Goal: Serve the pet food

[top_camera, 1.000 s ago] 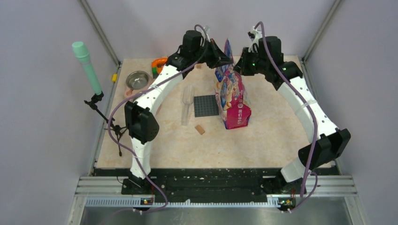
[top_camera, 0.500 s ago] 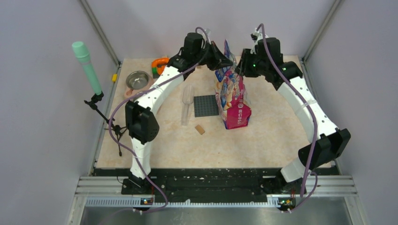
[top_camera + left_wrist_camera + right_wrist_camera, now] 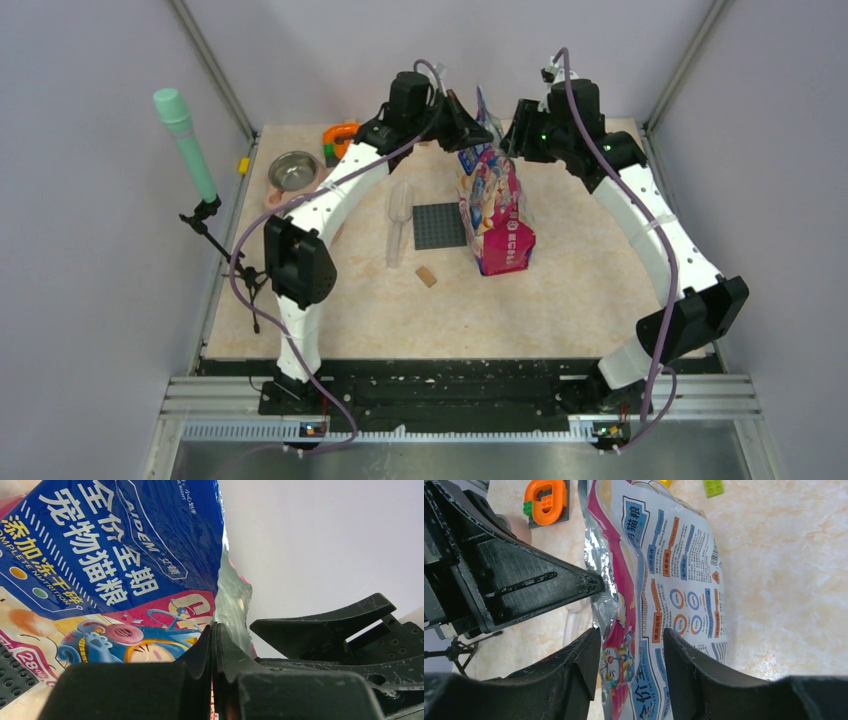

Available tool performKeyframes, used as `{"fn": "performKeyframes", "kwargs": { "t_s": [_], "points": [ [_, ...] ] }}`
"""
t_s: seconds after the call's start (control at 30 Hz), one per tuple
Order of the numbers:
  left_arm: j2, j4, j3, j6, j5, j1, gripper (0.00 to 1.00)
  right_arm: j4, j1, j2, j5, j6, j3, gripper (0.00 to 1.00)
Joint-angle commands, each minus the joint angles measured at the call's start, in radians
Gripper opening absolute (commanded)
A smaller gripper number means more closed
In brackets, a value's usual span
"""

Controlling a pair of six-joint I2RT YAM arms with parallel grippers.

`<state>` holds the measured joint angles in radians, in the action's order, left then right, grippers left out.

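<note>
The pink-and-blue cat food bag stands upright in the middle of the table; its kibble is hidden inside. My left gripper is shut on the bag's top edge, and in the left wrist view the closed fingertips pinch the foil lip of the bag. My right gripper is open at the top from the other side. In the right wrist view the gripper has its jaws on either side of the bag's upper part, with gaps showing.
A steel bowl sits at the far left. A clear scoop, a dark grey studded plate and a tan block lie left of the bag. An orange-and-green toy is at the back. A mint microphone stands outside the left edge.
Both grippers shifted only slightly at the bag's top; the right wrist moved a little sideways. The bag stays upright in the same place.
</note>
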<state>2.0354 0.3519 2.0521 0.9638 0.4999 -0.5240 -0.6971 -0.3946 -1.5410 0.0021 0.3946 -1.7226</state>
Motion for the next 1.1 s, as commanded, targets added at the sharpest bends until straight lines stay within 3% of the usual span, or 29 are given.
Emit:
{"fn": "performKeyframes", "kwargs": {
  "t_s": [0.0,0.17,0.37,0.43,0.63,0.9,0.93,1.03,1.07],
  "points": [
    [-0.059,0.013,-0.024,-0.031,0.003,0.004,0.0,0.032,0.007,0.015,0.052,0.022,-0.002,0.49],
    [-0.068,0.016,-0.029,-0.036,0.009,0.009,0.0,0.006,0.007,-0.018,0.099,0.019,0.014,0.35],
    [-0.087,0.049,-0.027,-0.053,0.007,0.024,0.0,-0.016,0.007,-0.023,0.104,-0.01,-0.01,0.29],
    [-0.096,0.055,-0.024,-0.051,0.006,0.033,0.0,-0.032,0.007,-0.028,0.101,-0.026,-0.034,0.29],
    [-0.11,0.063,0.008,-0.051,0.016,0.057,0.0,-0.063,0.007,-0.04,0.075,-0.075,-0.061,0.43],
    [-0.106,0.062,0.029,-0.043,0.023,0.063,0.0,-0.101,-0.002,-0.082,0.047,-0.101,-0.066,0.36],
    [-0.1,0.063,0.033,-0.041,0.025,0.061,0.01,-0.108,-0.001,-0.09,0.04,-0.102,-0.071,0.33],
    [-0.09,0.064,0.038,-0.033,0.034,0.056,0.25,-0.096,-0.002,-0.094,0.006,-0.095,-0.068,0.17],
    [-0.088,0.062,0.039,-0.032,0.033,0.052,0.32,-0.086,-0.001,-0.091,0.003,-0.091,-0.065,0.07]
  ]
}}
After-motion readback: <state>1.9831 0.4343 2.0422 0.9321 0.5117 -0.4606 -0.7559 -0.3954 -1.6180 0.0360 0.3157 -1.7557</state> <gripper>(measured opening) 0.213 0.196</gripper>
